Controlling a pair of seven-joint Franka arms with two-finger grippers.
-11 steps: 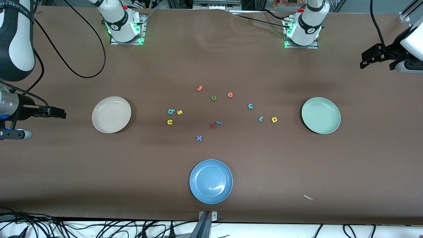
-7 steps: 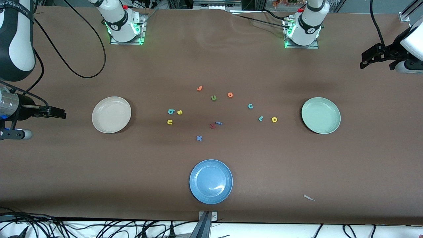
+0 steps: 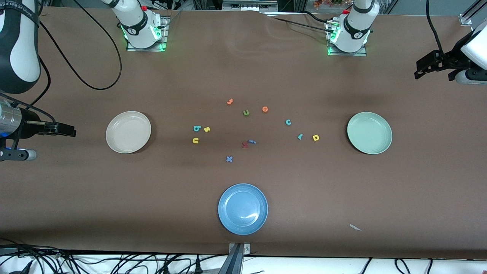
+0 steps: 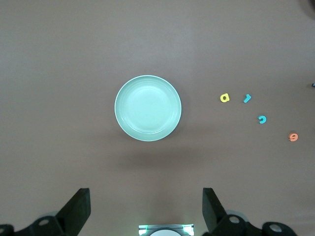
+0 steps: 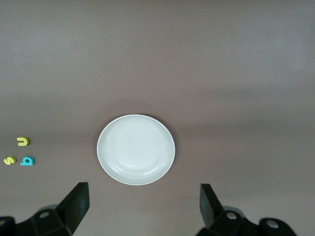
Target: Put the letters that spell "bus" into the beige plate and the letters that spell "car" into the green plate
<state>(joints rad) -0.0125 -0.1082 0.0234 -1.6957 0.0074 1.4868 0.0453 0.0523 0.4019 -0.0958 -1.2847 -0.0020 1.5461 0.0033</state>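
Note:
The beige plate [image 3: 128,132] [image 5: 136,149] lies bare toward the right arm's end of the table. Beside it lie the teal "b" [image 3: 196,128] [image 5: 27,161], yellow "s" [image 3: 207,129] [image 5: 9,160] and yellow "u" [image 3: 195,140] [image 5: 22,141]. The green plate [image 3: 369,133] [image 4: 147,108] lies bare toward the left arm's end. Close by are the teal "c" [image 3: 288,122] [image 4: 262,119], teal "r" [image 3: 300,136] [image 4: 247,98] and yellow "a" [image 3: 315,137] [image 4: 224,98]. Both grippers hang high, open and holding nothing: the right gripper [image 3: 70,131] [image 5: 143,189] at its end of the table, the left gripper [image 3: 420,70] [image 4: 146,194] at its own.
A blue plate [image 3: 242,209] sits nearest the front camera. In the middle lie two orange letters [image 3: 229,101] [image 3: 265,109], an olive "u" [image 3: 246,112], a red letter [image 3: 245,145], a blue "i" [image 3: 252,142] and a blue "x" [image 3: 229,159]. A white scrap [image 3: 355,227] lies near the front edge.

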